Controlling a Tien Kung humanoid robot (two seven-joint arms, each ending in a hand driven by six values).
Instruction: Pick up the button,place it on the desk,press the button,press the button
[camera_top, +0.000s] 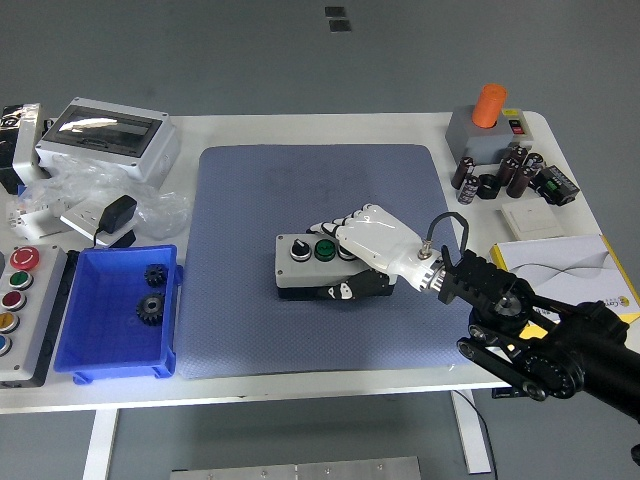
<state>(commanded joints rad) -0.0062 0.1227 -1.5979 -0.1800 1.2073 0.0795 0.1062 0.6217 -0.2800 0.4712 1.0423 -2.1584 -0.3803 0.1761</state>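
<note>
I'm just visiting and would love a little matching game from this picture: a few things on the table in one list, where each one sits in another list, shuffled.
Things:
1. button box
2. two black gears
3. orange cylinder
4. red round button

Places:
A. far right corner of the table
B. inside the blue bin
C. on the blue mat, held by the right hand
D. left edge of the table

Pairs: 1-C, 2-B, 3-A, 4-D
</note>
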